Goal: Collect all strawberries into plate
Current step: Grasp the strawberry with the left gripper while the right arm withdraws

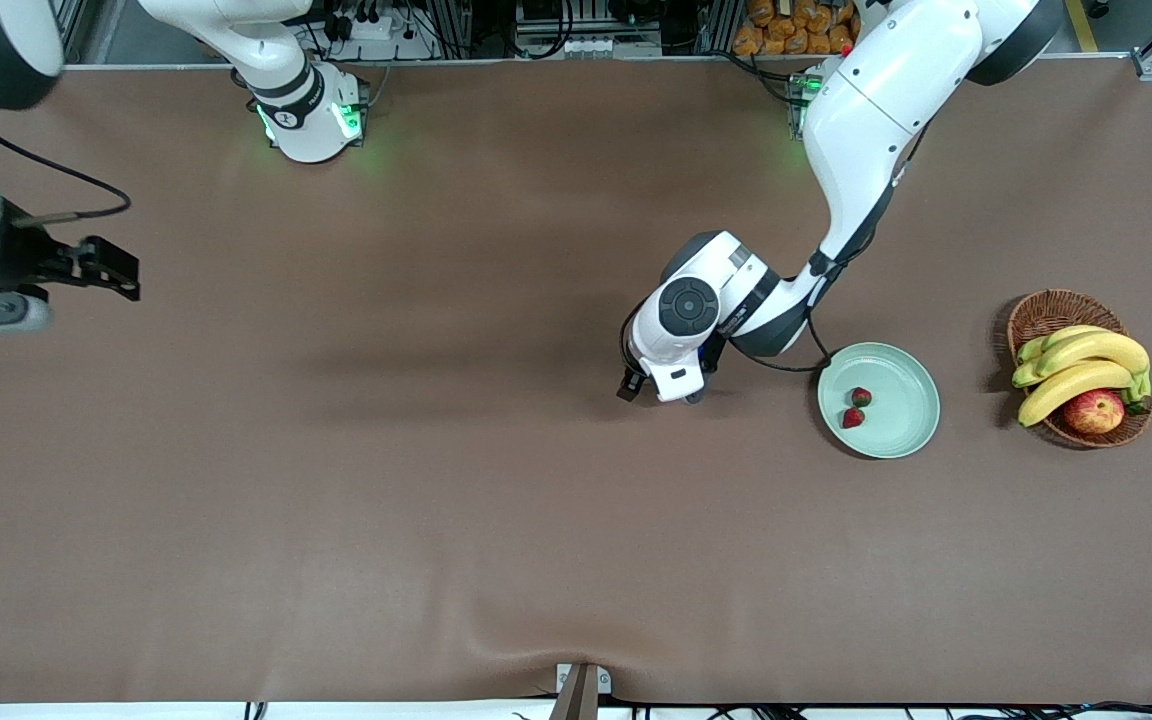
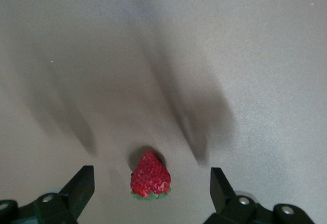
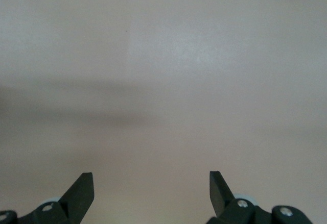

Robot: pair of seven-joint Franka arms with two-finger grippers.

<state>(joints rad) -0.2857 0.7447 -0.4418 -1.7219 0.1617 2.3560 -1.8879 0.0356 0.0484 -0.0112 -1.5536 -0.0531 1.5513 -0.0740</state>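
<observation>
Brown cloth covers the table (image 1: pixel 436 520). Going from the right arm's end toward the left arm's end: the right gripper (image 1: pixel 111 268) hangs over bare cloth at the table's edge, its arm moving; its fingers (image 3: pixel 82 193) stand wide apart with nothing between them.

Toward the middle, the left gripper (image 1: pixel 661 392) is low over the cloth, close beside the plate (image 1: pixel 911 400). Its fingers (image 2: pixel 82 185) are spread wide, and one strawberry (image 2: pixel 150 176) lies on the cloth between them, touched by neither, its green cap toward the wrist camera. In the front view the arm hides this berry.

Next comes the mint-green plate, with two strawberries (image 1: pixel 857 407) lying close together in it, a little off the middle on the gripper's side.

Nearest the left arm's end sits a wicker basket (image 1: pixel 1041 315) holding bananas (image 1: pixel 1086 365) and an apple (image 1: pixel 1094 410).
</observation>
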